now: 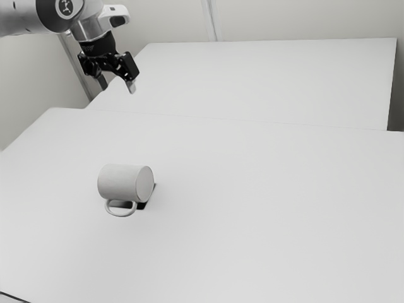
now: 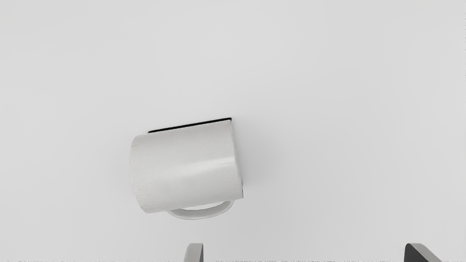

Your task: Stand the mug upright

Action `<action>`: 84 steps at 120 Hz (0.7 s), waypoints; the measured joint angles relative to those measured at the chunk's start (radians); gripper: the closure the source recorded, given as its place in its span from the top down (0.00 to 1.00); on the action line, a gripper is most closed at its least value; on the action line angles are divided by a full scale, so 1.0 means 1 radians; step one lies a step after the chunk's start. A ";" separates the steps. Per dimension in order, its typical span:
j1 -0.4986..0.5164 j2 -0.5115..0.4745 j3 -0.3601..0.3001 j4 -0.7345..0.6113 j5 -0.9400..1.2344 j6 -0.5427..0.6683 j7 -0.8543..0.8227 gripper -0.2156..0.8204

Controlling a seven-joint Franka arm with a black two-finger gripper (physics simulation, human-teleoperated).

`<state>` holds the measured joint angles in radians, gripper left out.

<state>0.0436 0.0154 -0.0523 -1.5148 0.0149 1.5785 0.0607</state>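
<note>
Mug (image 1: 118,182) lies on its side on the white counter (image 1: 252,221), well apart from the tool (image 1: 118,86), which hangs above the counter's height. In the exterior view the tool is toward the upper left, farther from that camera than the mug, and the mug sits lower down, left of the middle. The two fingers of the tool stand wide apart, with nothing held between them; neither one touches the mug. Seen from the wrist, the mug lies out beyond the fingertips, and not centred on the gap: most of its body is over toward one finger (image 2: 194,253), while one end reaches a little way across in line with the space between the two. The other finger (image 2: 417,253) is well off to the side of it. The handle (image 2: 204,214) is on the side of the mug nearest the fingertips, and a thin black strip (image 2: 189,125) runs along the opposite side. In the exterior view the mug's round end (image 1: 145,184) faces the right, and the handle is on the side toward that camera, low by the counter, with a dark patch (image 1: 141,206) beside it.
</note>
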 joint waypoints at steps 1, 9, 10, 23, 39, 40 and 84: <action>0.000 0.000 0.000 0.000 0.000 -0.001 -0.001 0.79; 0.000 -0.001 -0.002 0.004 0.003 -0.006 -0.010 0.79; 0.000 -0.002 -0.002 0.004 0.003 -0.006 -0.010 0.79; -0.003 -0.004 -0.001 0.001 0.007 -0.012 -0.021 0.79; -0.008 -0.014 0.000 -0.024 0.010 -0.014 -0.031 0.79; -0.008 -0.017 0.001 -0.028 0.010 -0.014 -0.032 0.79; -0.011 -0.070 0.056 -0.230 -0.008 0.073 -0.052 0.79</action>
<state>0.0324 -0.0549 0.0037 -1.7448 0.0069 1.6515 0.0087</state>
